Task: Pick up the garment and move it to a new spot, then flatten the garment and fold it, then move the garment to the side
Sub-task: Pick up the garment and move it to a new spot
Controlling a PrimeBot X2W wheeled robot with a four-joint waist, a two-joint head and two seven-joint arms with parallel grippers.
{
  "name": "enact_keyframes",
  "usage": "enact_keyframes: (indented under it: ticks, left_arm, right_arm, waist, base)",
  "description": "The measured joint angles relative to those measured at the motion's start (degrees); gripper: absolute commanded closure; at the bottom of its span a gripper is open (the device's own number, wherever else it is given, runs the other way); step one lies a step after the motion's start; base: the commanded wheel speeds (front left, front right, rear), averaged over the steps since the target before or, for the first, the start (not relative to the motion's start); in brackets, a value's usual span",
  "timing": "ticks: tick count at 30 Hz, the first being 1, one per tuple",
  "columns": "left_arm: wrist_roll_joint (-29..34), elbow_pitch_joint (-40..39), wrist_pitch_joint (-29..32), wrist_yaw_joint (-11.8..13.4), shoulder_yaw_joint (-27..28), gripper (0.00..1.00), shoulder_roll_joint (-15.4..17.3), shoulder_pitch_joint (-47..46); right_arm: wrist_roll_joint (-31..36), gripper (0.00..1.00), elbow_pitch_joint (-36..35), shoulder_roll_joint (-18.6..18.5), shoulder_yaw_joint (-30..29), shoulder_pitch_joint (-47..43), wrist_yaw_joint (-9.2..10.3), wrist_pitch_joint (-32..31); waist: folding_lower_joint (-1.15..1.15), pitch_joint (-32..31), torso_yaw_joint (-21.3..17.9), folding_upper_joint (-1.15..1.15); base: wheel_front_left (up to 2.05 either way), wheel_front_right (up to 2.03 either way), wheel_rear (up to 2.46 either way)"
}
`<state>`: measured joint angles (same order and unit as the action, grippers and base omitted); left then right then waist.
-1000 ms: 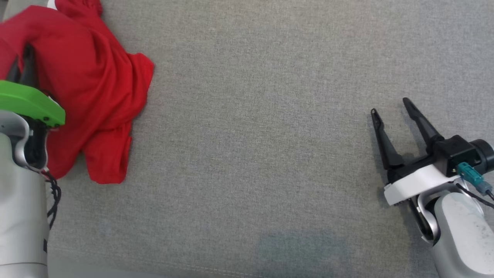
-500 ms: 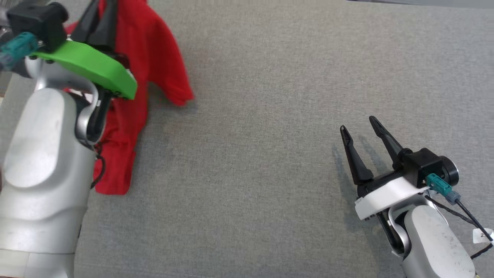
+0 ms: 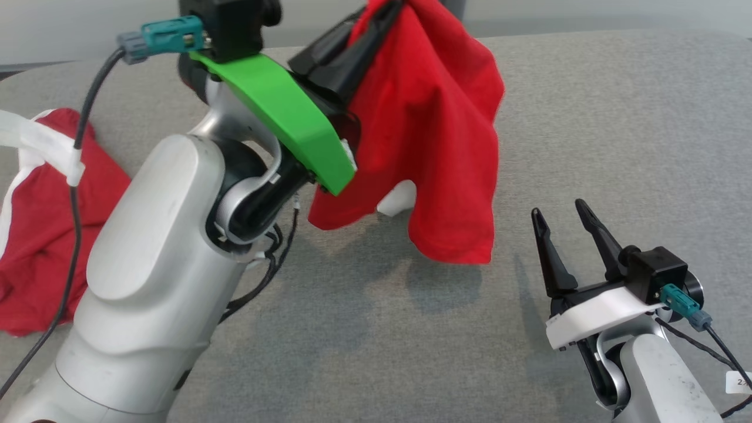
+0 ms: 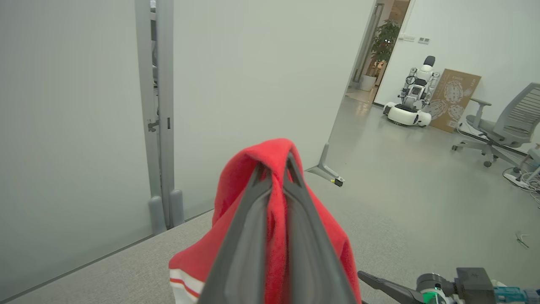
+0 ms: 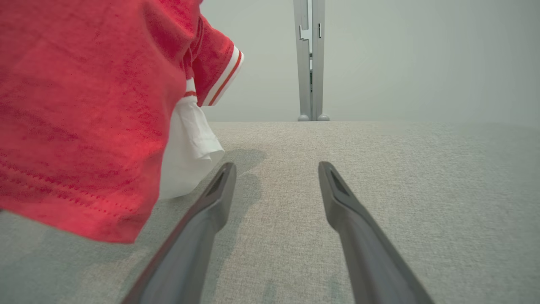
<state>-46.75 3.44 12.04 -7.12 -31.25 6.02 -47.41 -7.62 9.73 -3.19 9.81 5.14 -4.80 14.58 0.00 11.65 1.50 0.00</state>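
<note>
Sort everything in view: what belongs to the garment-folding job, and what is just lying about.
Job in hand:
red garment, hanging from the shut left claw
right claw, open and empty
grey fabric surface

Lying about:
second red cloth with white trim, far left, seemingly separate
parked robot
office chair
cardboard sheet
potted plant

White tag [image 3: 739, 382], lower right edge of head view: begins with "2", rest cut off. Cardboard sheet [image 4: 457, 99]: printed marks too small to read.
</note>
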Motion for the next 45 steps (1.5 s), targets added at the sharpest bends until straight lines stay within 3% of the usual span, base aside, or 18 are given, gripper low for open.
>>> enact_keyframes:
  ticks: [11, 17, 21, 34, 35, 36, 37, 38, 45]
  left_arm:
    - [-5.12, -6.43, 8.38, 0.01, -1.49, 1.0, 0.81, 6.59]
    - [-8.78, -11.33, 9.62, 0.0, -4.69, 1.0, -1.27, 7.5]
    - [-10.06, -10.78, 9.59, 0.01, -2.64, 1.0, -1.0, 8.89]
    - [-14.16, 2.23, 10.06, 0.11, 4.89, 1.0, 11.7, 21.76]
    - [-14.14, 3.41, 9.94, 0.11, 5.71, 0.95, 12.6, 22.19]
    - [-14.14, 4.41, 9.55, 0.11, 6.28, 0.69, 13.3, 22.62]
    - [-14.15, 5.44, 9.21, 0.11, 7.03, 0.31, 13.65, 23.04]
    - [-14.16, 6.35, 8.57, 0.11, 7.72, 0.0, 13.72, 23.42]
    - [-10.8, 11.29, 4.78, 0.11, 8.6, 0.0, 15.1, 23.87]
  right_arm:
    - [-0.87, 0.0, -1.2, 0.3, -1.07, -0.91, 0.88, 0.0]
    - [-1.6, 0.0, -1.22, 0.59, -2.66, -0.99, 1.29, 0.0]
    - [-1.59, 0.0, -1.27, 0.64, -2.63, -0.98, 1.29, 0.0]
    - [-1.48, 0.0, -1.46, 0.74, -3.85, -1.21, 0.8, 0.0]
    - [-1.48, 0.0, -1.46, 0.75, -3.81, -1.21, 0.78, 0.0]
    - [-1.45, 0.0, -1.46, 0.76, -3.81, -1.21, 0.77, 0.0]
    - [-1.34, 0.0, -1.45, 0.77, -3.79, -1.21, 0.76, 0.0]
    - [-1.19, 0.0, -1.44, 0.76, -3.8, -1.21, 0.57, 0.0]
    - [-0.57, 0.0, -1.21, 0.78, -3.9, -1.28, 0.24, 0.0]
  waist:
    - [0.0, -0.26, -9.27, 0.0]
    - [0.0, 0.57, -13.36, 0.0]
    - [0.0, 1.19, -14.57, 0.0]
    - [0.0, 1.02, -11.97, 0.0]
    - [0.0, 0.99, -11.62, 0.0]
    - [0.0, 0.97, -11.28, 0.0]
    - [0.0, 0.93, -10.93, 0.0]
    - [0.0, 0.89, -10.58, 0.0]
    - [0.0, 0.31, -8.24, 0.0]
  base:
    - [0.0, 0.0, 0.0]
    - [0.0, 0.0, 0.0]
    - [0.0, 0.0, 0.0]
    - [0.0, 0.0, 0.0]
    - [0.0, 0.0, 0.0]
    - [0.0, 0.0, 0.0]
    - [0.0, 0.0, 0.0]
    - [0.0, 0.0, 0.0]
    - [0.0, 0.0, 0.0]
